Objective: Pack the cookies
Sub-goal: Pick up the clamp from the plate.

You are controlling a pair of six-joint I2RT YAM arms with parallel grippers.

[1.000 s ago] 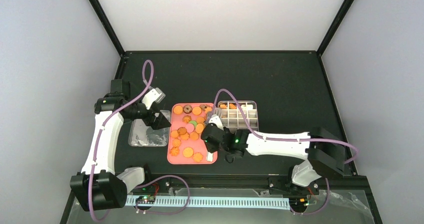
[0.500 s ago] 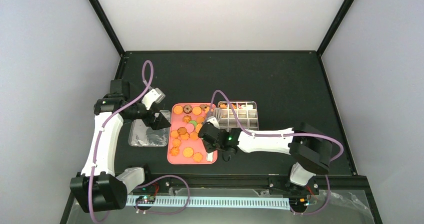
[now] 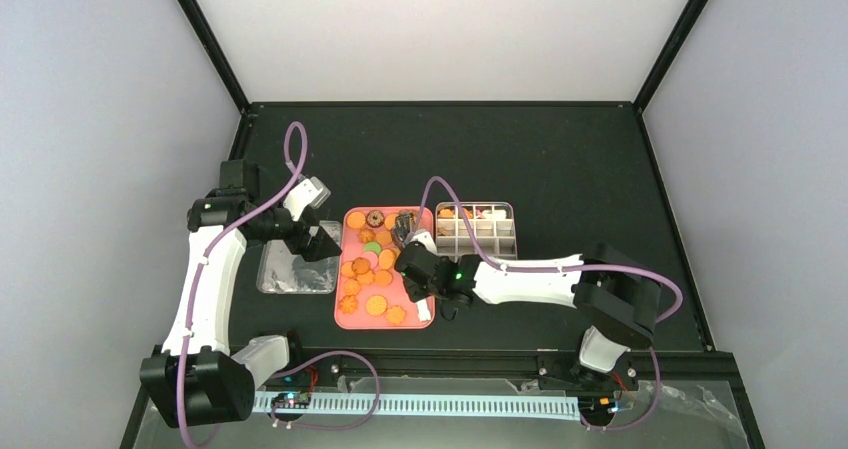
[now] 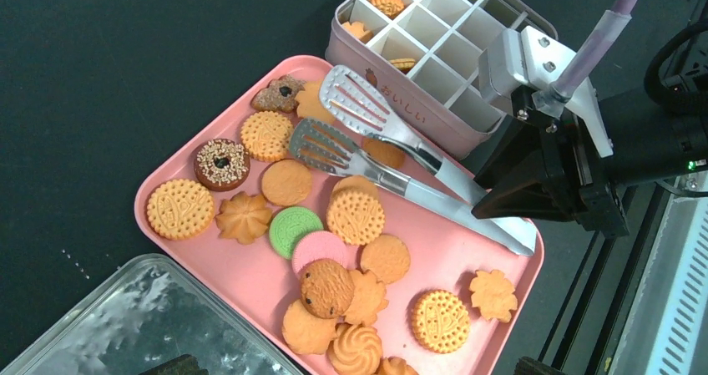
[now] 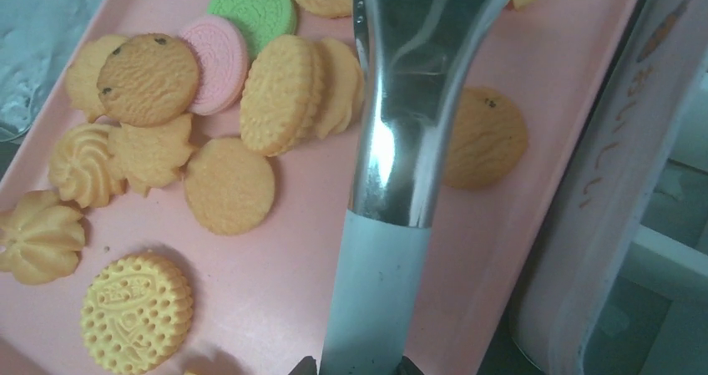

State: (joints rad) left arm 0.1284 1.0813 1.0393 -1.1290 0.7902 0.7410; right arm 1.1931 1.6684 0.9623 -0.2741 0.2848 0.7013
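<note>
- Your left end effector [image 3: 318,241] hangs over the clear container [image 3: 290,274] on the desk [image 3: 560,159], well left of the work. I cannot tell how far its jaws stand apart.
- The cookies [image 4: 355,216] lie scattered on the pink tray [image 4: 250,268], below and ahead of your right end effector [image 4: 511,198]. A few already sit in cells of the gridded tin [image 4: 417,120], just to its right.
- The right end effector is clamped narrow on the handle of the tongs [image 4: 401,170]. Their two slotted blades stand apart with nothing between them, over the rounds nearest the tin. Whether the lower blade touches one I cannot tell.
- To do this pick well, choose a cookie that lies free, not an overlapped one. Lower until one blade rides the tray beside it, then squeeze gently so it neither snaps nor flips.
- Lift straight up before swinging right, and mind the tin wall just beside the tray.
</note>
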